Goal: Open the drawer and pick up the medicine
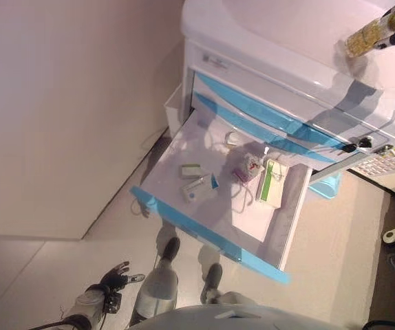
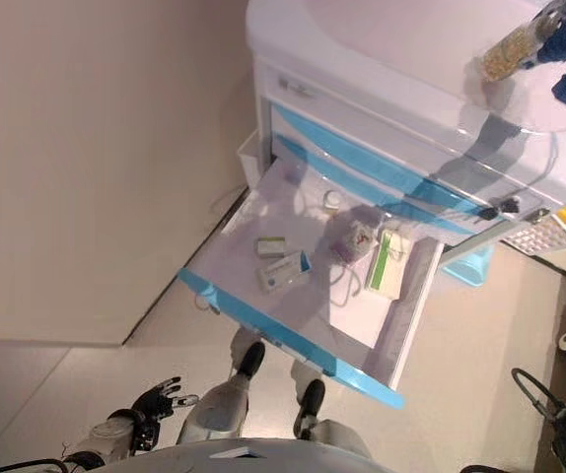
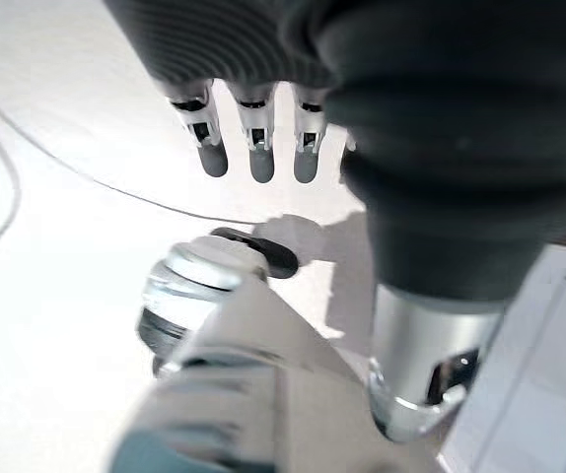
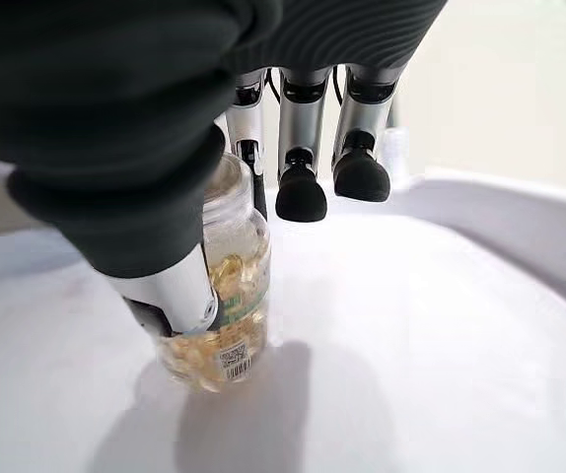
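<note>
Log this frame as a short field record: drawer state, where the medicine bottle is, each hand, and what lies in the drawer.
drawer: open drawer, pulled out from the white cabinet
medicine: clear bottle of yellow capsules, at the cabinet top, in the right hand
right hand: right hand, thumb and fingers closed round the bottle
left hand: left hand, low near the floor, fingers relaxed, holding nothing
drawer contents: small boxes, a green-and-white box, a sachet

Medicine bottle [image 4: 216, 296]: clear glossy plastic or glass, amber capsules visible inside, paper label. Cabinet top [image 4: 441, 325]: smooth white plastic, slight sheen. Drawer [image 1: 184, 179]: white inside, glossy blue front; paper boxes [image 1: 270, 183] in it. Right hand [image 4: 115, 138]: matt ribbed rubber cover, metal fingers [image 4: 301, 148].
</note>
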{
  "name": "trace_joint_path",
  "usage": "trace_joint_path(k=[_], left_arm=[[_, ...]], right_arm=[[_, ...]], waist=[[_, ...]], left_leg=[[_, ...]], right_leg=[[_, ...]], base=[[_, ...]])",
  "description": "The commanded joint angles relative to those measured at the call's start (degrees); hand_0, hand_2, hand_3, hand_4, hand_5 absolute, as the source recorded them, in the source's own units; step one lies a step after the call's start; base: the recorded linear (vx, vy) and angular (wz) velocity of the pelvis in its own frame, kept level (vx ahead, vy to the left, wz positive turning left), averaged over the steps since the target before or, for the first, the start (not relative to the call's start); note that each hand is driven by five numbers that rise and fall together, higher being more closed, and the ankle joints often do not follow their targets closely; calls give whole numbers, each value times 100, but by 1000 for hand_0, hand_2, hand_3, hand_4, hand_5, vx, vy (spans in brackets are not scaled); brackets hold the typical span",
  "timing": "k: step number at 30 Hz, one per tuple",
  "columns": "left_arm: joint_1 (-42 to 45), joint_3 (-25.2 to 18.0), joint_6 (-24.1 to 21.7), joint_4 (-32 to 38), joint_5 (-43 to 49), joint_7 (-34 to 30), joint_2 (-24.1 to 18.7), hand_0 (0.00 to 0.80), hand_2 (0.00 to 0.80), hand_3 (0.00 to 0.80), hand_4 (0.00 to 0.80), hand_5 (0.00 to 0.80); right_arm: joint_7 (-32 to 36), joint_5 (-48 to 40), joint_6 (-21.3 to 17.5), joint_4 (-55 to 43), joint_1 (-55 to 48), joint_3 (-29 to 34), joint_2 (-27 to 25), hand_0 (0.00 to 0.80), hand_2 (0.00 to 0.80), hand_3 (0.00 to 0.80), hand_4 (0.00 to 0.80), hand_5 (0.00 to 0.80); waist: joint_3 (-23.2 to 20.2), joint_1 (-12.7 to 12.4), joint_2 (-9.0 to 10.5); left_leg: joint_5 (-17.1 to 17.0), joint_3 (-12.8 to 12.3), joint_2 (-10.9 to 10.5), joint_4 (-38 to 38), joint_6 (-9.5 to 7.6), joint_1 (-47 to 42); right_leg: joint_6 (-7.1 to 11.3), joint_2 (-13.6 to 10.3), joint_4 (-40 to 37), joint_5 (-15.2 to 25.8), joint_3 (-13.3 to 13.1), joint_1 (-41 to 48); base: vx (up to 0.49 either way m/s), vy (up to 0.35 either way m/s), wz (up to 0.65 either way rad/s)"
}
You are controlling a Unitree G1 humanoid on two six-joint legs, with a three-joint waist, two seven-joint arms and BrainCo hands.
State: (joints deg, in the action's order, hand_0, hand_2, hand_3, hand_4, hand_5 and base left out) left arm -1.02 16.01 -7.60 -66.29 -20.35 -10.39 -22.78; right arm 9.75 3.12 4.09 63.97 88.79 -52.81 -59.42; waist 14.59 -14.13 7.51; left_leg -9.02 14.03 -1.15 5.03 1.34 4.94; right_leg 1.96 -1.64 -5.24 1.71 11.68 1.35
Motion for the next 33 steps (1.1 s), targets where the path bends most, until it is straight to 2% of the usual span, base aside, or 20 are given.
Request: trace_joint_path(k=[1,8,9,10,11,12,13,14,22,33], left_arm=[[191,101,-96,163,-153,36,-323,0,0,0,0,0],[210,134,-203,265,-242,22,-343,0,0,0,0,0],[206,134,-208,286,-240,16,-353,0,0,0,0,0],[209,138,-220,305,-242,17,-358,0,0,0,0,0],[209,139,-221,318,-243,21,-358,0,0,0,0,0],[200,137,-208,351,-233,37,-355,0,0,0,0,0],[205,135,-206,370,-223,35,-357,0,0,0,0,0],[200,150,-199,389,-231,39,-362,0,0,0,0,0],[197,146,-189,365,-221,19,-359,0,0,0,0,0],[234,169,-142,331,-159,-5,-320,0,0,0,0,0]], right_arm=[[16,393,80,34,959,-749,-165,800,800,800,800,800],[275,548,157,183,1194,-1000,-5,800,800,800,800,800],[319,559,165,207,1202,-1001,2,747,747,747,747,747],[315,573,159,229,1208,-1011,8,464,464,464,464,464],[310,596,139,241,1211,-1017,13,276,276,276,276,276],[341,627,117,256,1206,-1015,25,138,138,138,138,138],[356,617,119,257,1208,-1012,27,50,50,50,50,50],[353,614,132,247,1232,-1035,40,0,0,0,0,0],[331,653,-3,310,1182,-961,22,0,0,0,0,0],[-297,525,-210,266,1143,-761,-48,0,0,0,0,0]], waist=[[-28,-102,324],[40,-144,333],[47,-149,335],[52,-153,337],[53,-154,339],[56,-156,346],[55,-157,345],[55,-156,345],[10,-129,324],[-94,-116,274]], left_leg=[[713,-228,-197,-275,-190,-49],[676,-193,-178,-214,-180,-16],[675,-188,-178,-212,-179,-13],[672,-186,-178,-210,-177,-8],[670,-186,-178,-207,-176,-3],[667,-184,-178,-200,-173,-2],[666,-181,-179,-194,-172,-7],[664,-181,-179,-185,-171,-14],[665,-212,-177,-131,-164,-88],[694,-220,-187,-124,-157,-181]], right_leg=[[155,-202,382,141,-126,-248],[169,-201,398,165,-116,-324],[173,-201,402,167,-113,-332],[176,-203,403,171,-112,-339],[177,-204,403,173,-111,-344],[180,-206,406,176,-105,-352],[182,-208,411,177,-104,-356],[183,-210,417,179,-102,-363],[199,-223,411,181,-91,-335],[217,-244,421,148,-76,-260]], base=[[7,0,7],[1,2,1],[0,0,0],[0,0,0],[0,0,0],[0,0,0],[0,0,0],[0,0,0],[0,0,0],[0,0,0]])
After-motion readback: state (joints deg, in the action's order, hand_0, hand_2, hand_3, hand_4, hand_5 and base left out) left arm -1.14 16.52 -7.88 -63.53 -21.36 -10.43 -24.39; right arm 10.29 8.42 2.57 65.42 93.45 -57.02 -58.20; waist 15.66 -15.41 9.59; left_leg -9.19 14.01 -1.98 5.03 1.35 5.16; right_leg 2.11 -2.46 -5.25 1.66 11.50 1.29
